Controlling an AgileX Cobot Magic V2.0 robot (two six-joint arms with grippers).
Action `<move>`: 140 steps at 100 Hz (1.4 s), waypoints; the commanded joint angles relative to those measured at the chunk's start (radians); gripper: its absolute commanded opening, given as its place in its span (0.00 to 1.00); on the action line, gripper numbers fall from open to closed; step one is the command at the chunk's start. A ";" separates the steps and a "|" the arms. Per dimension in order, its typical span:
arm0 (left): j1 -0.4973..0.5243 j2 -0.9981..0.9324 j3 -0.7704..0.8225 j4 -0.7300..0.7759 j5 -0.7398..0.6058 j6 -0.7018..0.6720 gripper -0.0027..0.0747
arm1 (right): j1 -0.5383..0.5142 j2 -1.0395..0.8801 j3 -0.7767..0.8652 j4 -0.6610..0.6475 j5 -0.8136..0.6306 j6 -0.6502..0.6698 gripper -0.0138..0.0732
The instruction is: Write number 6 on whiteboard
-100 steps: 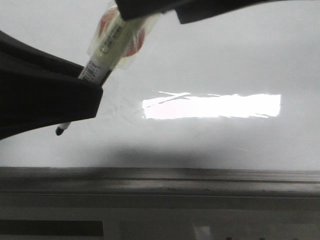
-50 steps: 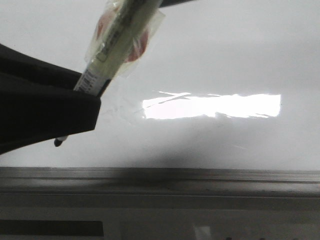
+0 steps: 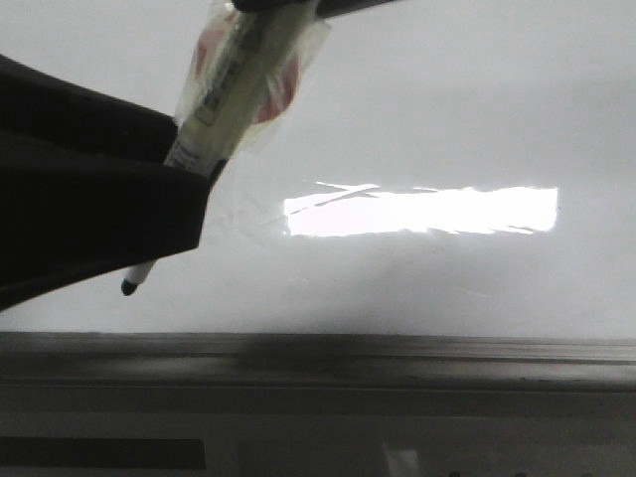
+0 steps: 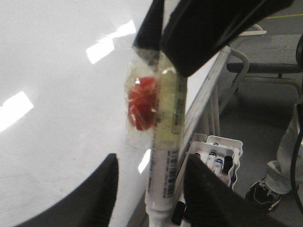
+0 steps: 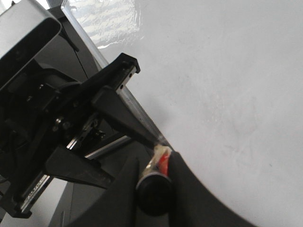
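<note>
Our right gripper (image 5: pixel 154 177) pinched the marker (image 3: pixel 224 99) — its tip just above the bare whiteboard (image 3: pixel 447 109). Our left gripper (image 4: pixel 151 189) flanked the barrel; whether it gripped, we couldn't tell.

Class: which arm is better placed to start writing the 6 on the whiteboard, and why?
Right. The right gripper clamps the marker, whose tip is near the whiteboard. The left gripper is open, its fingers flanking the barrel without touching.

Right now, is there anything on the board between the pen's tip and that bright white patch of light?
No. In the front view, the whiteboard between the marker tip and the glare is bare, without ink.
</note>
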 commanded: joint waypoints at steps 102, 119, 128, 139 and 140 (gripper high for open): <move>0.214 -0.420 -0.024 -0.302 0.160 -0.001 0.41 | -0.312 0.058 -0.153 0.147 -0.059 -0.014 0.09; 0.214 -0.420 -0.024 -0.302 0.160 -0.001 0.41 | -0.325 0.146 -0.233 0.124 -0.070 -0.014 0.09; 0.214 -0.420 -0.024 -0.302 0.160 -0.001 0.41 | -0.325 0.183 -0.249 0.120 -0.080 -0.014 0.09; 0.214 -0.420 -0.024 -0.302 0.160 -0.001 0.41 | -0.318 0.227 -0.235 0.120 -0.053 -0.014 0.09; 0.214 -0.420 -0.024 -0.302 0.160 -0.001 0.41 | -0.316 0.230 -0.232 0.120 -0.052 -0.014 0.09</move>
